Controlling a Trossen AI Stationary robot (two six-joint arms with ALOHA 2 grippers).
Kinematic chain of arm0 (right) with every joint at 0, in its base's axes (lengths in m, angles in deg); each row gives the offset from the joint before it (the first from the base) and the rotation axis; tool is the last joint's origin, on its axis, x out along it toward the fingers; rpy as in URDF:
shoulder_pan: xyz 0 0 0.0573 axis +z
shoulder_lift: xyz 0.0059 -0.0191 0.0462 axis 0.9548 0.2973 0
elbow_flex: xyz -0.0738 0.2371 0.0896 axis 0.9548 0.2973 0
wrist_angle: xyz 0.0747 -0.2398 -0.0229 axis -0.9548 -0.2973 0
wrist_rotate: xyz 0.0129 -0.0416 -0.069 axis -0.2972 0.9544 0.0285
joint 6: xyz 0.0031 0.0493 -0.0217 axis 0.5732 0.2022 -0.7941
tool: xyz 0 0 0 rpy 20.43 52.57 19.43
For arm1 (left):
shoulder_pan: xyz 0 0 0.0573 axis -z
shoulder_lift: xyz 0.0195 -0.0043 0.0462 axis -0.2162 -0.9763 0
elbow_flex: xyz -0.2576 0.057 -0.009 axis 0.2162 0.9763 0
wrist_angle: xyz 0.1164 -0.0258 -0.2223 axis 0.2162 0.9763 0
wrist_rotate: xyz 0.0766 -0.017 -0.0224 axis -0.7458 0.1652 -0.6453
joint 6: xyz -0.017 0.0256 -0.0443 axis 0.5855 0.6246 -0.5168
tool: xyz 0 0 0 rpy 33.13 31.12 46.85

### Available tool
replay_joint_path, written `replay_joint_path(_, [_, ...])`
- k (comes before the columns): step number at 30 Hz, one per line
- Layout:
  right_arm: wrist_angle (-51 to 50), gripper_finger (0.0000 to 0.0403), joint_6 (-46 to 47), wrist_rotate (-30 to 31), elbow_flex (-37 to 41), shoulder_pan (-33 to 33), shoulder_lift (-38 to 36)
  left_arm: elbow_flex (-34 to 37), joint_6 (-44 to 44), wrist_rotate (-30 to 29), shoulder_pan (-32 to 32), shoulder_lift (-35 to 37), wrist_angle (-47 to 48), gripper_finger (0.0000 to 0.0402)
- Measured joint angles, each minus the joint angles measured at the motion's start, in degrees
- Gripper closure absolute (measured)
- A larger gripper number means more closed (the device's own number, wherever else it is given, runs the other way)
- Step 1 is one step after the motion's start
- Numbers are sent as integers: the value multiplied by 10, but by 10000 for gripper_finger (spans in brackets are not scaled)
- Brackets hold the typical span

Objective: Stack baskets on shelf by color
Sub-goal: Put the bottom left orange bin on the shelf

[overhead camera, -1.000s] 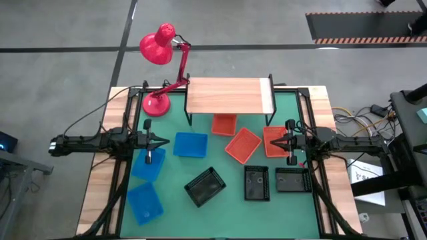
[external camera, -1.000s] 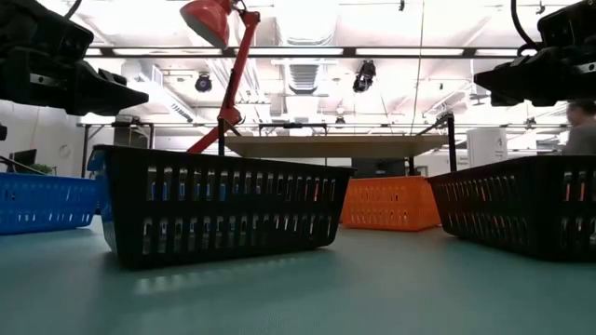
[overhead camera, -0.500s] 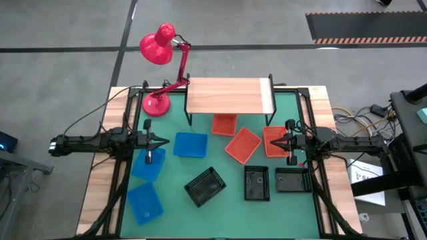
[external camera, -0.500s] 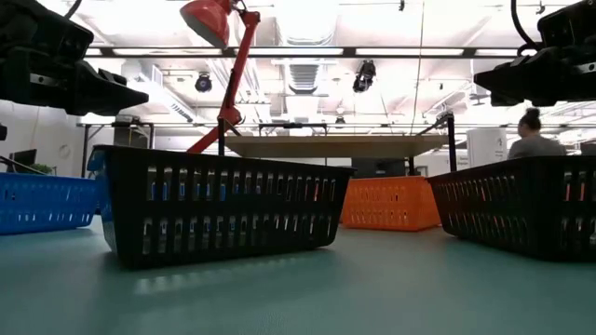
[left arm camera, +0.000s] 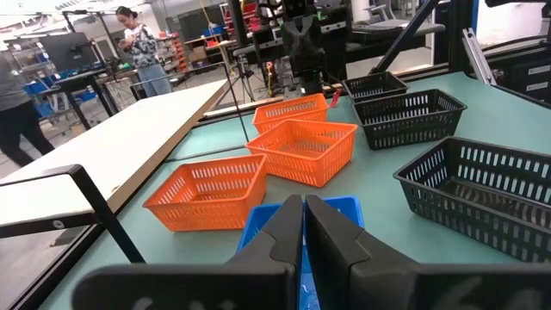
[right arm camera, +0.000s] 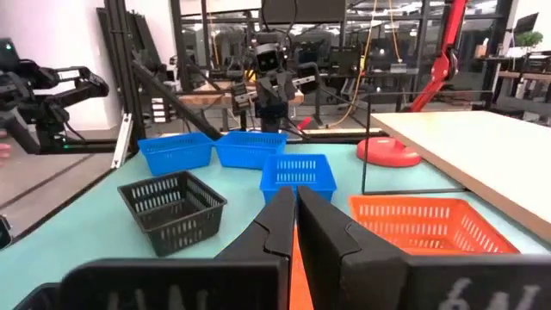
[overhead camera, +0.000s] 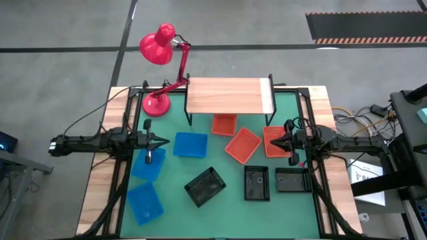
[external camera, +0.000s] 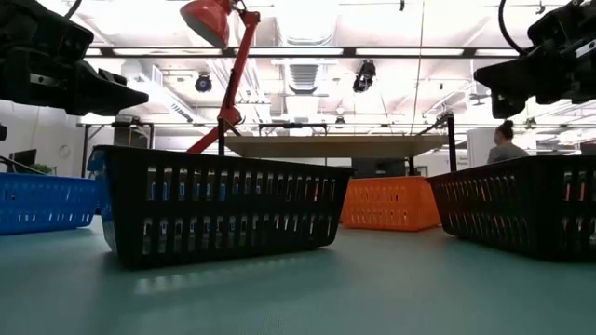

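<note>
Nothing is stacked yet: the shelf [overhead camera: 228, 96] stands bare at the far side of the green surface [overhead camera: 227, 200], and all nine baskets lie on the surface in front of it.

Taking the shelf as the landmark, the three orange baskets sit closest. One [overhead camera: 224, 124] lies just in front of its middle, partly under its front edge; a second [overhead camera: 243, 145] is turned at an angle a little further out; the third [overhead camera: 274, 141] lies towards the shelf's right leg. The three black baskets lie further out: one tilted [overhead camera: 205, 186] roughly opposite the shelf's middle, and two side by side [overhead camera: 256, 183] [overhead camera: 292, 179] towards its right end. One blue basket [overhead camera: 190, 144] lies in front of the shelf's left part, and two more [overhead camera: 147, 165] [overhead camera: 145, 203] lie well out beyond its left end.

The colours are roughly grouped already, so each arm probably serves the side nearest it.

The left gripper [overhead camera: 161, 141] hovers just beside the nearest blue basket, fingers pressed together and holding nothing. The right gripper [overhead camera: 281, 141] hangs over the right-hand orange basket, likewise closed and empty. Both look to be in a waiting pose; either must spread its fingers before taking a basket rim.

A red desk lamp [overhead camera: 160, 47] stands off the shelf's left end, where an arm carrying a basket to the shelf could brush it.
</note>
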Motion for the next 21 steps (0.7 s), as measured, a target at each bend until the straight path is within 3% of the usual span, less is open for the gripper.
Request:
replay_joint_path(13, [2, 394, 125, 0, 0, 0, 0, 1, -3, 0, 0, 0, -7, 402])
replay_joint_path(21, [2, 394, 121, 0, 0, 0, 0, 2, -179, 16, 0, -1, -216, 402])
